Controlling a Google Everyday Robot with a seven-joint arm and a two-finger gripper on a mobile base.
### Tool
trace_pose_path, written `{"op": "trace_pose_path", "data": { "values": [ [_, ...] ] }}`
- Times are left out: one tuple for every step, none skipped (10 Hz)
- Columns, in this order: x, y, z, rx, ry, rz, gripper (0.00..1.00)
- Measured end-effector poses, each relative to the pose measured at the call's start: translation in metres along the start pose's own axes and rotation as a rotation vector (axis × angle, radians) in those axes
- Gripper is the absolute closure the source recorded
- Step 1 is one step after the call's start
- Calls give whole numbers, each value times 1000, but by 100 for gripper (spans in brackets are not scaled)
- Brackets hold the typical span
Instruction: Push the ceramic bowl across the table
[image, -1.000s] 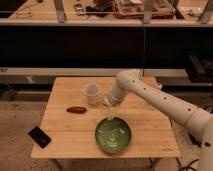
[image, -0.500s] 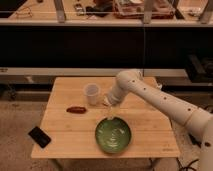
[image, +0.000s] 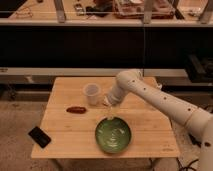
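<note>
A green ceramic bowl (image: 113, 135) sits on the wooden table (image: 65, 127) near its front edge, right of centre. My white arm reaches in from the right and bends down over the table. My gripper (image: 108, 111) points down just behind the bowl's far rim, between the bowl and a white cup (image: 92, 94). I cannot tell whether it touches the rim.
The white cup stands upright at the table's back middle. A small reddish-brown object (image: 76, 109) lies left of centre. A black phone (image: 39, 136) lies at the front left corner. Dark shelving and a counter stand behind the table.
</note>
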Motion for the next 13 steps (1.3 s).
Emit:
{"op": "trace_pose_path", "data": {
  "values": [
    [0, 0, 0, 0, 0, 1, 20],
    [0, 0, -1, 0, -1, 1, 20],
    [-7, -5, -5, -6, -2, 10, 20],
    [-17, -15, -9, -10, -12, 15, 20],
    [-24, -26, -11, -8, -24, 15, 20],
    [-38, -57, -13, 11, -60, 12, 20],
    [-46, -76, -15, 20, -83, 15, 20],
    [-53, -93, -17, 24, -107, 20, 20],
    [-67, -117, -17, 20, -145, 36, 20],
    [-82, -137, -15, 14, -171, 65, 20],
    [-95, -151, -17, -4, -186, 99, 20],
    [-109, -163, -20, -29, -207, 131, 20],
    [-122, -173, -25, -60, -224, 157, 20]
  ]
}}
